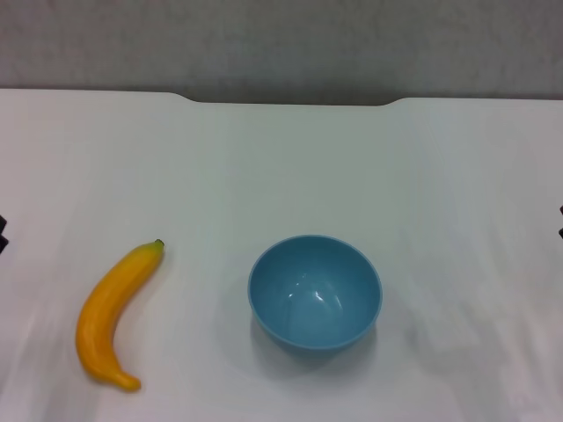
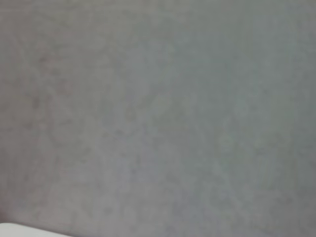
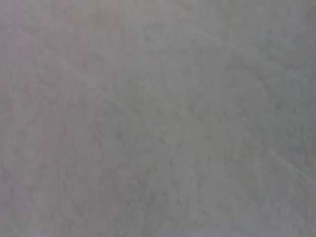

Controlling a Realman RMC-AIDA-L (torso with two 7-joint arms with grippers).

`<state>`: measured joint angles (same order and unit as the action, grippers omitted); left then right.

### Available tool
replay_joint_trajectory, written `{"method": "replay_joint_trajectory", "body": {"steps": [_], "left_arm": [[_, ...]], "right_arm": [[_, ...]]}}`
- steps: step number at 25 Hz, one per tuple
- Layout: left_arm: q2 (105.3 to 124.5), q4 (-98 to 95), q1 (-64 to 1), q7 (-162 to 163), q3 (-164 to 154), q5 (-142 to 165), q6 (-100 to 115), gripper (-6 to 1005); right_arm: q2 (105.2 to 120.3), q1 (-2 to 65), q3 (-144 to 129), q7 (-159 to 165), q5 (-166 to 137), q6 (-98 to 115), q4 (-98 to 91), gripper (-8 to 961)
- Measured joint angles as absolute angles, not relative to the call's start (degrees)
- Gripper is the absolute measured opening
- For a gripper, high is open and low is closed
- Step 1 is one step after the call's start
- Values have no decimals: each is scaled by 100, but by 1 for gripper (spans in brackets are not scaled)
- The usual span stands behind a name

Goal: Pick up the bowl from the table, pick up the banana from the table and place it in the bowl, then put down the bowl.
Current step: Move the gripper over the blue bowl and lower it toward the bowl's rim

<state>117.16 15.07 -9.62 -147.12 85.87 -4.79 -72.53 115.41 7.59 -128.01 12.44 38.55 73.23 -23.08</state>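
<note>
Head view: the bowl (image 1: 315,293) sits upright on the table (image 1: 281,167), mouth up, light-blue and glossy inside, with nothing in it. It is taken as the landmark for all positions below.

The banana (image 1: 112,316) lies flat on the table to the robot's left of the bowl, well apart from it and not touching. Its dark stem tip points away from the robot and slightly toward the bowl; its blunt end lies nearer the robot than the bowl's near rim. The curve bows outward, away from the bowl.

Table: plain white. Its far edge, beyond the bowl, has a shallow notch roughly in line with the bowl. A grey surface lies behind that edge.

Left gripper: only a small dark sliver (image 1: 3,234) shows at the edge of the head view, far to the left of the bowl, beyond the banana. Cannot tell whether it is open or closed. Right gripper: a matching dark sliver (image 1: 560,221) at the opposite edge, far to the right of the bowl. Its state cannot be told either.

Left wrist view: grey textured surface, with a small white corner at one edge. Right wrist view: grey textured surface only. Neither shows the bowl or banana.
</note>
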Motion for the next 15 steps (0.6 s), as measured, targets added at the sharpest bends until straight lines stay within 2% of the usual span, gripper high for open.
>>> {"method": "replay_joint_trajectory", "body": {"steps": [15], "left_arm": [[11686,1530,-1359,-14812,8313,-825,-6313,892]], "right_arm": [[11547,988,-12771,1343,3858,7067,-2164,714]]}}
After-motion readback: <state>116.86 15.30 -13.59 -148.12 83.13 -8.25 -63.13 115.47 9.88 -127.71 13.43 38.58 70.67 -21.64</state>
